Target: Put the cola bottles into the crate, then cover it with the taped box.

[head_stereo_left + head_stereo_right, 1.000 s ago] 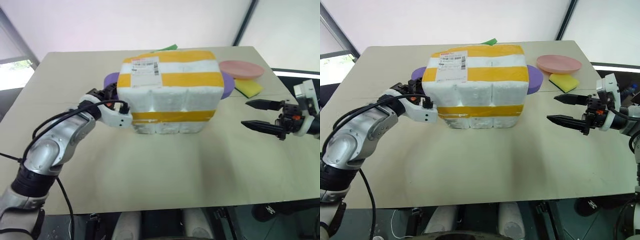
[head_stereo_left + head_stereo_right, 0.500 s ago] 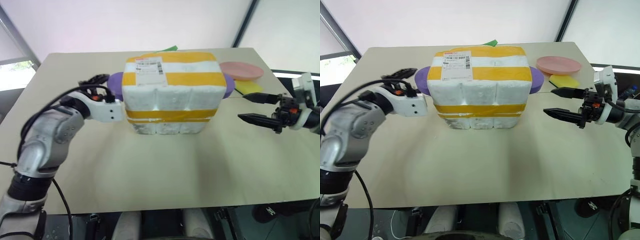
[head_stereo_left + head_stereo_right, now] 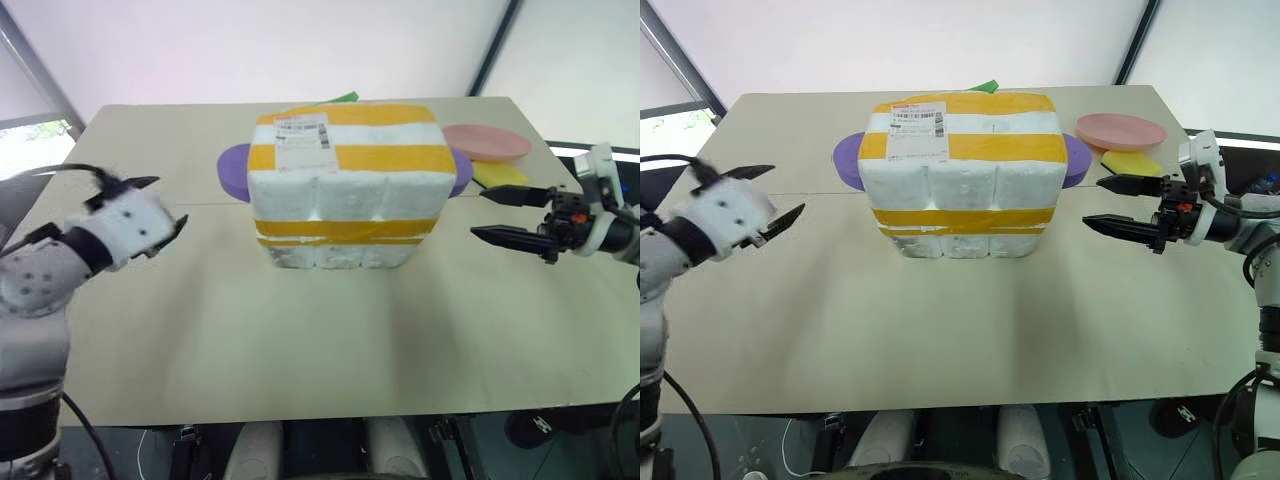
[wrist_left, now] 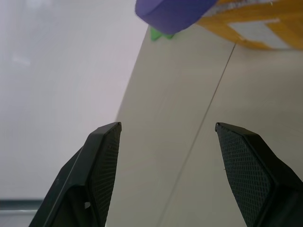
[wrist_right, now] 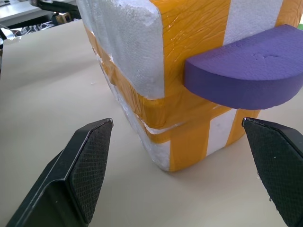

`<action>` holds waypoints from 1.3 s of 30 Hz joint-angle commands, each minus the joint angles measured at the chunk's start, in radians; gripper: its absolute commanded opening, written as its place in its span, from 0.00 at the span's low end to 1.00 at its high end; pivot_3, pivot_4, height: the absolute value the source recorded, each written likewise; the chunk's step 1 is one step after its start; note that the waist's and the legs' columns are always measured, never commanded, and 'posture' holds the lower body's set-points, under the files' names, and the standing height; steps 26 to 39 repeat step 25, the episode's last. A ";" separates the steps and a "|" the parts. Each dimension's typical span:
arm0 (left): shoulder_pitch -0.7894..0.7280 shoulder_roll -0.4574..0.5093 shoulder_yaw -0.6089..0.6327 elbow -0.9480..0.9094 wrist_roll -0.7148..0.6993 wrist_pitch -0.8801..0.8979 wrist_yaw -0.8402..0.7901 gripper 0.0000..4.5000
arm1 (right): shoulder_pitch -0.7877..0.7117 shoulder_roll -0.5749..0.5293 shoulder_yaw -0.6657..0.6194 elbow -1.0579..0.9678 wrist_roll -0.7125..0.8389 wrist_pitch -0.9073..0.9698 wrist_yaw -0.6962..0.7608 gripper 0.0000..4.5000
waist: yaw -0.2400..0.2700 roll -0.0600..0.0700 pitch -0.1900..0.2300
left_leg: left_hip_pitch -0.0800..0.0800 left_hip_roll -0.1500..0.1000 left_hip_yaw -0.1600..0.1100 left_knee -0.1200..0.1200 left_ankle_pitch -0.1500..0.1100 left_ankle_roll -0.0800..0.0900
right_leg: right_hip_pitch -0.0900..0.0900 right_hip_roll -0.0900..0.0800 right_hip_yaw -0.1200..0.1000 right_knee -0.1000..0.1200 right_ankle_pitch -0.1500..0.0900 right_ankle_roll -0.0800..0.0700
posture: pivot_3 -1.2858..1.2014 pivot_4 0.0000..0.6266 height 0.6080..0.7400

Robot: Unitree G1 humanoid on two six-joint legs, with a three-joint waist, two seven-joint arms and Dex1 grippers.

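The taped box [image 3: 345,170], white foam with wide yellow bands and a shipping label on top, stands in the middle of the table. Below its lower edge a low foam part with a yellow band shows, the crate [image 3: 330,255], covered by the box. The cola bottles are hidden. My left gripper [image 3: 163,203] hangs open to the left of the box, well apart from it, holding nothing. My right gripper [image 3: 480,214] is open at the box's right side, a short gap away, its fingers pointing at the box [image 5: 189,56].
Purple foam half-discs stick out from the box's left [image 3: 234,170] and right [image 3: 458,175] sides. A pink plate [image 3: 485,142] and a yellow sponge [image 3: 500,175] lie at the back right. A green piece [image 3: 340,97] lies behind the box.
My left gripper has opened, rolled over and pulled back leftward from the box's left side. The right gripper has barely moved.
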 commanded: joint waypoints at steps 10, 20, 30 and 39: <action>-0.130 0.020 0.446 -0.017 -0.740 0.671 0.079 0.73 | -0.075 -0.011 0.012 0.025 -0.021 0.019 -0.008 1.00 | -0.027 0.000 0.000 | 0.001 0.000 -0.001 0.000 0.000 0.000 | 0.001 0.001 -0.001 0.000 -0.001 0.001 | 0.52 0.24 1.00; 0.266 0.213 0.527 0.026 -0.799 0.532 -0.155 0.73 | -0.059 -0.014 0.026 0.035 -0.037 0.013 0.025 1.00 | -0.024 0.000 0.000 | 0.001 0.000 -0.001 -0.001 0.000 0.000 | 0.000 0.000 0.000 0.000 -0.005 -0.007 | 0.52 0.24 1.00; 0.290 0.251 0.494 0.088 -0.766 0.423 -0.162 0.73 | -0.051 -0.018 0.022 0.063 -0.047 -0.008 0.051 1.00 | -0.019 0.000 0.000 | 0.001 0.000 0.000 -0.001 0.000 -0.001 | 0.000 -0.001 0.000 -0.001 -0.005 -0.008 | 0.52 0.24 1.00; 0.290 0.251 0.494 0.088 -0.766 0.423 -0.162 0.73 | -0.051 -0.018 0.022 0.063 -0.047 -0.008 0.051 1.00 | -0.019 0.000 0.000 | 0.001 0.000 0.000 -0.001 0.000 -0.001 | 0.000 -0.001 0.000 -0.001 -0.005 -0.008 | 0.52 0.24 1.00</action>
